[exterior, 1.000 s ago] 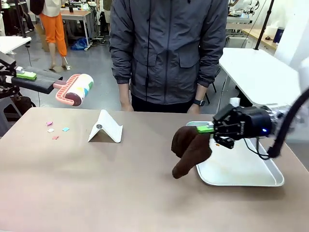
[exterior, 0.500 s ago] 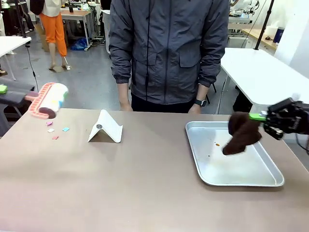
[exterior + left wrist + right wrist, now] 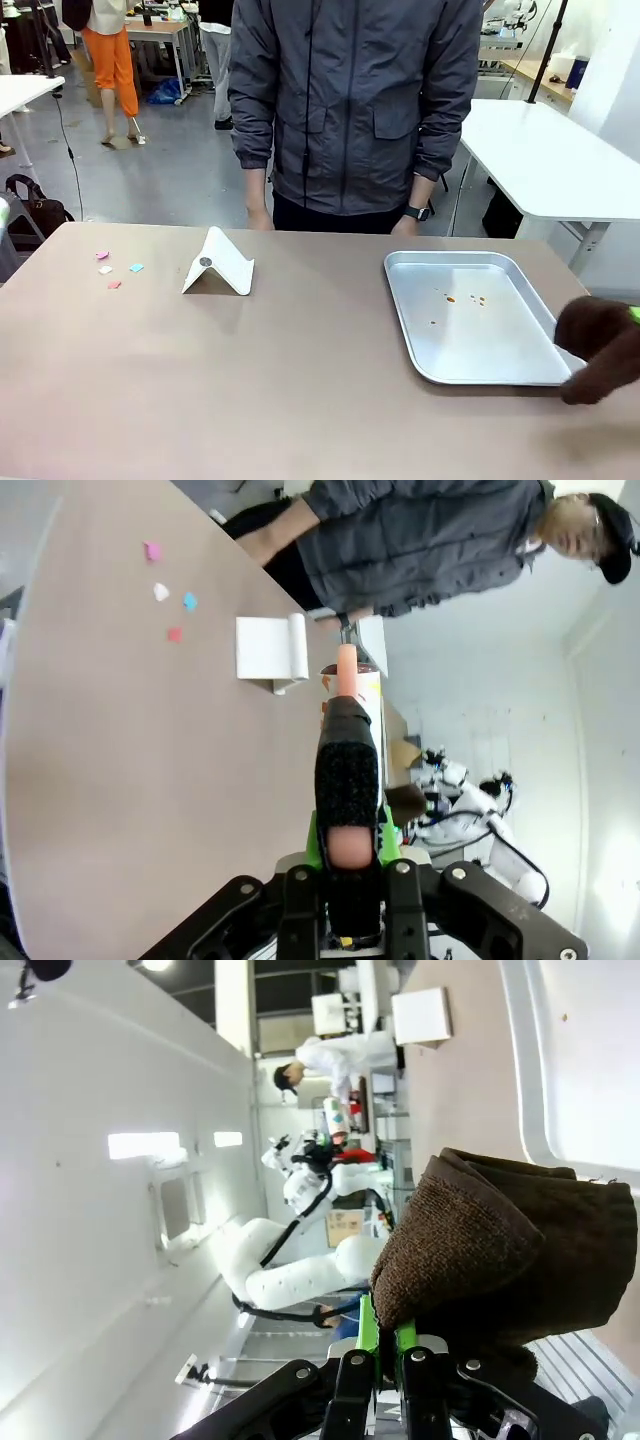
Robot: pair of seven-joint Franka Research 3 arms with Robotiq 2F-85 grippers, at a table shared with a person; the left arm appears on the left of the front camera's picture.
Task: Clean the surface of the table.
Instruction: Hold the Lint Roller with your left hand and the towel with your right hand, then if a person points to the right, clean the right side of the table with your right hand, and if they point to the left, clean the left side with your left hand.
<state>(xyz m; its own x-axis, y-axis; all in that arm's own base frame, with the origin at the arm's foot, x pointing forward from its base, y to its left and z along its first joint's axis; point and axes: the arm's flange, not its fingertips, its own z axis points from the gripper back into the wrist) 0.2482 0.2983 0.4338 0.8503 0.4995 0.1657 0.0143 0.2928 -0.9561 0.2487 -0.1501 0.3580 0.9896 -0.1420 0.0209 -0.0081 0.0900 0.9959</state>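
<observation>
The brownish-taupe table [image 3: 250,380] carries several small pink and blue paper scraps [image 3: 113,270] at its far left. In the left wrist view my left gripper [image 3: 348,855] is shut on the black-and-pink handle of a lint roller [image 3: 346,730], held off the table's left end. My right gripper [image 3: 388,1345] is shut on a dark brown cloth [image 3: 500,1250]. In the front view that cloth [image 3: 600,345] hangs at the right edge, over the near right corner of the silver tray [image 3: 400,300].
A folded white stand [image 3: 220,263] sits on the table right of the scraps. The tray holds a few small brown specks [image 3: 465,298]. A person in a grey jacket [image 3: 350,110] stands at the far edge, hands down by the table.
My right gripper carried the brown cloth from the tray's left side across it to the right edge. My left arm drew the lint roller away to the left, out of the front view.
</observation>
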